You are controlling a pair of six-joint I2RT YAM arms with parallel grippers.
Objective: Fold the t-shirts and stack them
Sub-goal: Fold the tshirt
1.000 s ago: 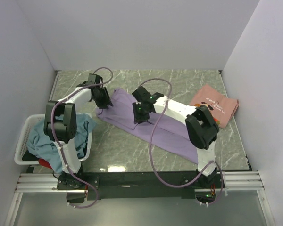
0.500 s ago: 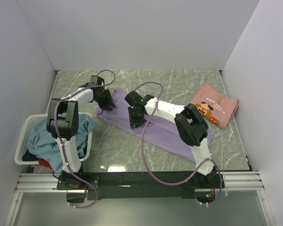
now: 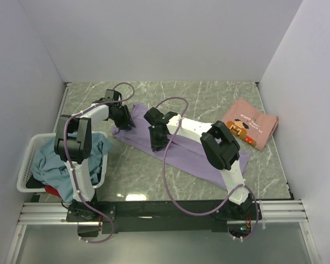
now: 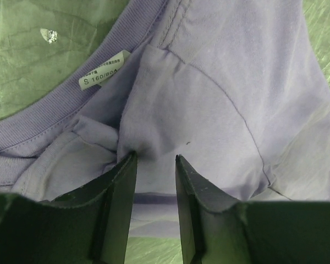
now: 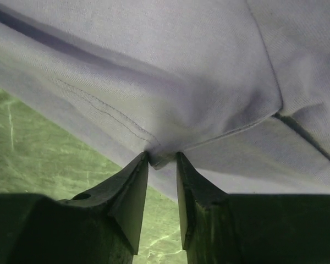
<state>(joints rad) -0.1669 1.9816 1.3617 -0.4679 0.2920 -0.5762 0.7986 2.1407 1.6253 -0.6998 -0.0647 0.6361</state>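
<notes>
- Marble-patterned table (image 3: pixel 209 93) bears the lavender t-shirt (image 3: pixel 201 157), laid diagonally at centre as a long, half-folded band.
- Left gripper (image 4: pixel 153 160) is part open over cloth beside the collar; right gripper (image 5: pixel 160 158) nips a hem edge, jaws narrow, probably to fold this end over.
- Salmon-pink t-shirt (image 3: pixel 247 124) lies folded far right; teal t-shirt (image 3: pixel 49 157) sits in the basket (image 3: pixel 26 165).
</notes>
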